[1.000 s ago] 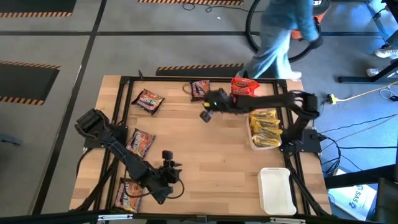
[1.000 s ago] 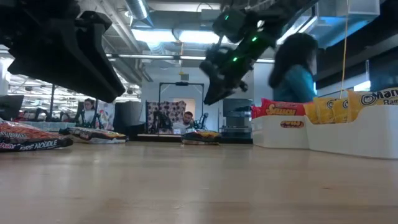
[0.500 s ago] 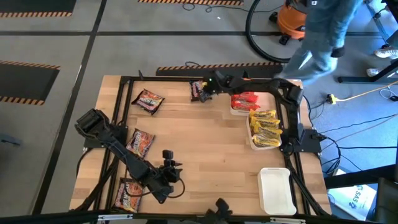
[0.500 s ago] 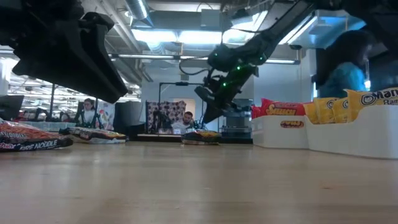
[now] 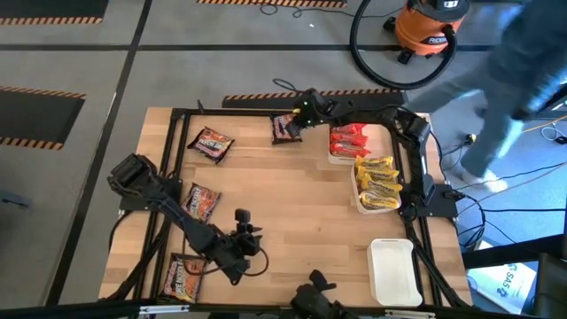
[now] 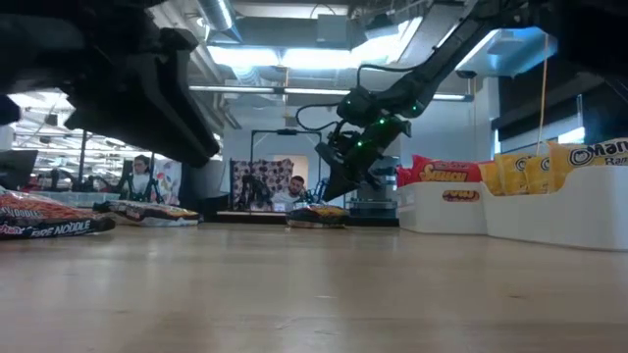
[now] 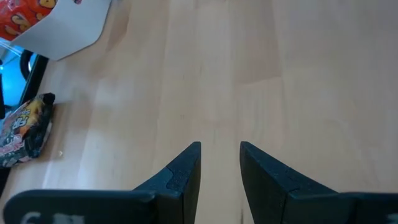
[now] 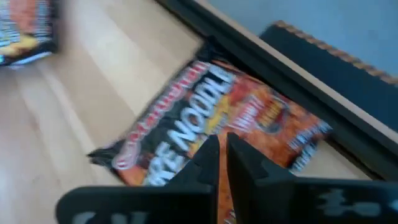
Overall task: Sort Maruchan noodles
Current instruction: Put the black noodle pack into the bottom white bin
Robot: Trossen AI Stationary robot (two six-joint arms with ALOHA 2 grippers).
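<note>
Right now the dark brown shiny ramen packet (image 5: 285, 128) lies flat near the far edge of the wooden tabletop (image 5: 301, 221), about midway along it, with the right gripper (image 5: 301, 117) directly over it, its fingers pressed together and not clearly pinching the wrapper. Three more dark packets lie toward the left edge: one (image 5: 211, 143) near the far left corner, one (image 5: 200, 202) midway along, one (image 5: 181, 276) near the near left corner.

Just right of the right gripper, a white rectangular foam tray (image 5: 335, 159) holds red packets (image 5: 348, 140). Touching its near side, a second white tray (image 5: 365, 206) holds yellow packets (image 5: 376, 182). A third white foam tray (image 5: 394, 270) sits apart, near the near right corner.

The left gripper (image 5: 245, 237) hangs over bare wood toward the near edge, fingers (image 7: 185, 174) slightly spread, holding nothing.

Beyond the far edge stand an orange shop vacuum (image 5: 431, 27) and a person (image 5: 523, 71) in blue.
</note>
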